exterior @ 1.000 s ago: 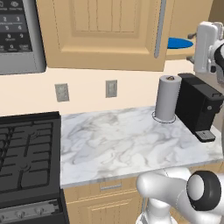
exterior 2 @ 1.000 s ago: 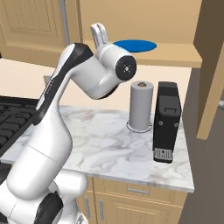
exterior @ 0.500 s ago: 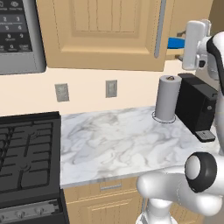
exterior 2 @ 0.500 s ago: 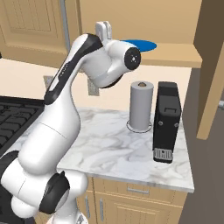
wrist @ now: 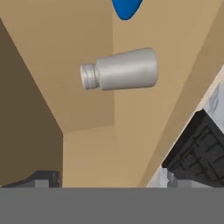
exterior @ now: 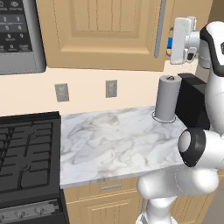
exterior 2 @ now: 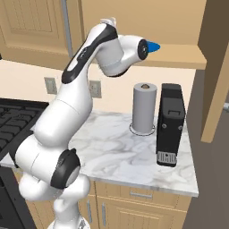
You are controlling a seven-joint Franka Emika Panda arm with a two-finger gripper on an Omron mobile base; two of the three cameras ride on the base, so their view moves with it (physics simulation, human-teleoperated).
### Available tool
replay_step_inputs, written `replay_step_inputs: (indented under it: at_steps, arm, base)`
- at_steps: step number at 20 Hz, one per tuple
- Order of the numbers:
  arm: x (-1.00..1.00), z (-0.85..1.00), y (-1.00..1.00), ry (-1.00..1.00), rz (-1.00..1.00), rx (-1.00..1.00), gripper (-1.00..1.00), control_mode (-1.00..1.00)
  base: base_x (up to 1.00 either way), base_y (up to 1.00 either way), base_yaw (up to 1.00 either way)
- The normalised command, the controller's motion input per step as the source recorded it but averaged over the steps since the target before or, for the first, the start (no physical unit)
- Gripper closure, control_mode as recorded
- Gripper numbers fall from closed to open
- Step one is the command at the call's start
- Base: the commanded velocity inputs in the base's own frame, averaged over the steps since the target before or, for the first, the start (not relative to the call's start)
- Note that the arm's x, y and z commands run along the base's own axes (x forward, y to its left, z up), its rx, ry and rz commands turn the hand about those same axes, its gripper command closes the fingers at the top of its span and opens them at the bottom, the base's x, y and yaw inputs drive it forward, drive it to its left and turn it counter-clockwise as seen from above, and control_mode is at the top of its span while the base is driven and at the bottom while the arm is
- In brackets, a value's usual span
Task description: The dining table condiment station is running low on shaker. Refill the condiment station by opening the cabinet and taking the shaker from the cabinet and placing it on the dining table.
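The shaker (wrist: 120,70), small and grey with a paler cap, stands on the shelf inside the cabinet (wrist: 87,140). The rolled hand view shows it lying sideways, cap to the left. My gripper (wrist: 109,178) is open and points at it from a short way off, with nothing between the fingertips (wrist: 43,177). In the left base view my white hand (exterior: 181,39) is raised beside the cabinet's closed door (exterior: 100,30). The cabinet's other door (exterior 2: 217,67) stands swung open on the right. The dining table is out of view.
A blue dish (exterior 2: 153,45) sits on the same shelf beside the shaker. Below, a paper-towel roll (exterior: 168,98) and a black coffee machine (exterior: 192,107) stand on the marble counter (exterior: 109,135). A stove (exterior: 26,148) and a microwave (exterior: 17,35) are at the left.
My hand has swung left in the left base view toward the cabinet opening, and the wrist now covers most of the blue dish in the right base view. The jaws stay open.
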Motion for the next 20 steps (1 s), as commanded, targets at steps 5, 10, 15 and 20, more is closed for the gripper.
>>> replay_step_inputs:
  at_steps: [5, 10, 15, 20]
  arm:
    - [0.34, 0.00, 0.34, 0.03, 0.18, 0.00, -1.00, -1.00]
    - [-0.11, 0.00, 0.46, 0.00, 0.25, 0.00, -1.00, -1.00]
    - [-0.86, 0.00, 0.48, 0.00, 0.31, 0.00, -1.00, -1.00]
    - [-1.00, 0.00, 0.53, 0.00, 0.33, 0.00, -1.00, -1.00]
  base:
    - [0.00, 0.00, 0.00]
    - [0.00, 0.00, 0.00]
    - [0.00, 0.00, 0.00]
    - [0.00, 0.00, 0.00]
